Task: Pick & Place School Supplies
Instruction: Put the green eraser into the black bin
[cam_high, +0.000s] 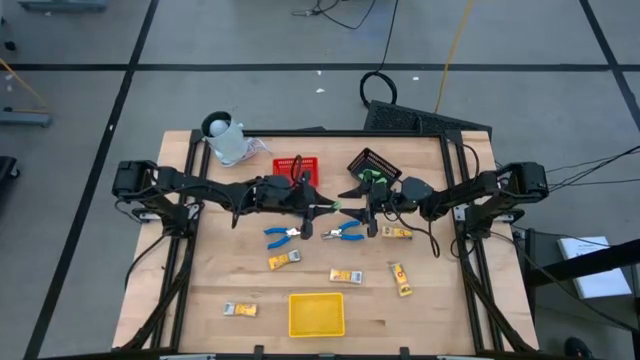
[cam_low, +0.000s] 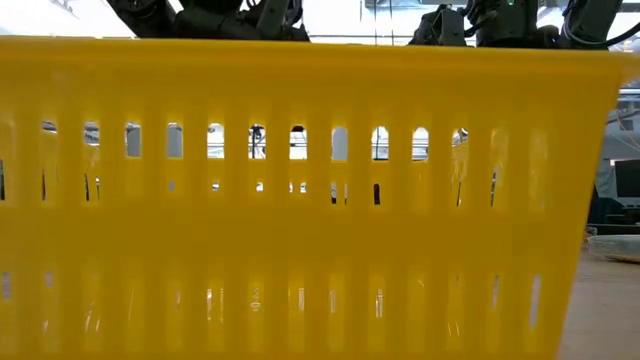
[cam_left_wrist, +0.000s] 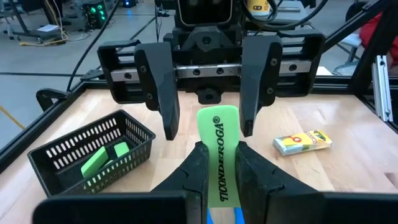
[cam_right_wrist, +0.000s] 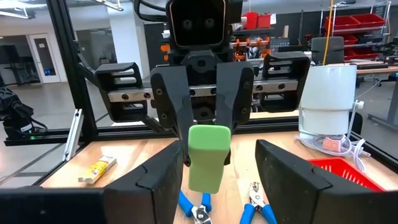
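Observation:
A bright green eraser block (cam_left_wrist: 219, 130) hangs in the air over the table's middle (cam_high: 336, 207), between my two grippers. My left gripper (cam_left_wrist: 219, 155) comes from the left and is shut on it. My right gripper (cam_right_wrist: 219, 158) faces it from the right, open, with one finger on either side of the block's free end (cam_right_wrist: 208, 155), touching nothing. Two more green blocks (cam_left_wrist: 102, 158) lie in the black mesh basket (cam_high: 372, 165). Two blue-handled tools (cam_high: 283, 235) (cam_high: 345, 233) and several yellow packets (cam_high: 346, 275) lie on the wood. My left gripper pinches the green block by its near end (cam_left_wrist: 222, 183) between its two fingers. They come level from the table's left and lie along the block. The block is lifted clear of the table, and its free end (cam_left_wrist: 217, 121) sticks out past the fingertips toward my right gripper.
A red mesh basket (cam_high: 297, 168) and a white device (cam_high: 228, 140) stand toward the far edge. A yellow tray (cam_high: 316, 313) sits near the front edge; its slotted wall (cam_low: 320, 200) fills the low view. One packet (cam_high: 397, 232) lies just below the right arm.

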